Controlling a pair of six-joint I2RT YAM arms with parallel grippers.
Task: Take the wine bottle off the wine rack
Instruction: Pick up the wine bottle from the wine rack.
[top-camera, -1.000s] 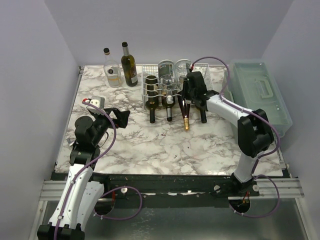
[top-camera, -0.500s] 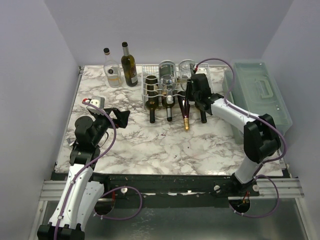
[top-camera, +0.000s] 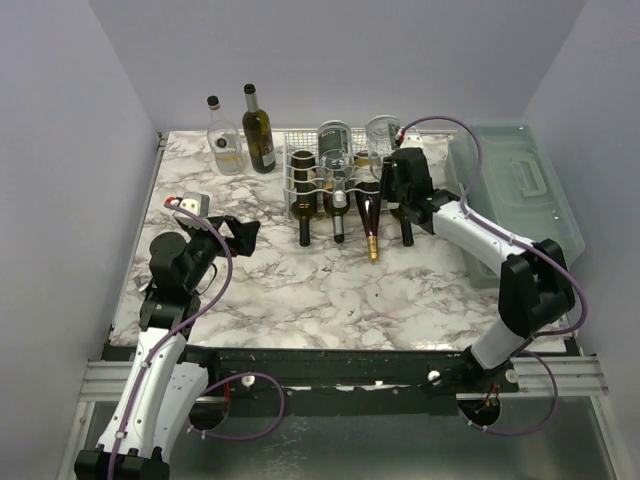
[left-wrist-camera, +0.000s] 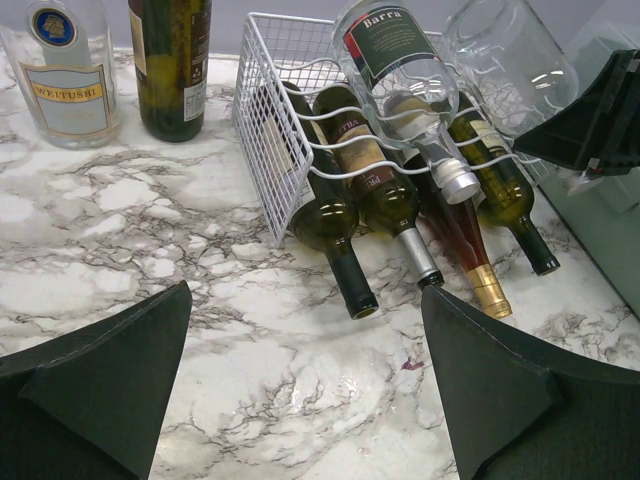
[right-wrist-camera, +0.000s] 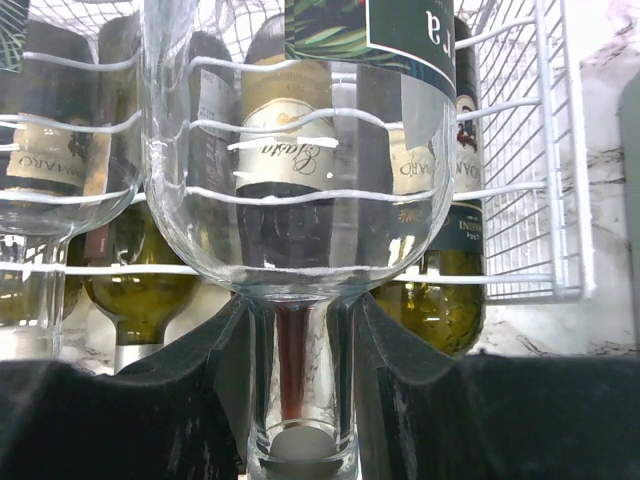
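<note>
As wine rack (left-wrist-camera: 265, 120) cradles it, clear wine bottle (right-wrist-camera: 300, 230) sits clamped.

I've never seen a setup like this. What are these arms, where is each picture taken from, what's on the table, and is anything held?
These are two robot arms bolted at the table's near edge, each ending in a two-finger gripper. One picture looks down from above; the other two come from wrist cameras. On the marble-patterned table stand a white wire wine rack loaded with bottles, two upright bottles at back left, and a translucent plastic box at right. The right gripper is shut on the neck of a clear glass bottle on the rack's top tier. The left gripper is open, empty.
</note>
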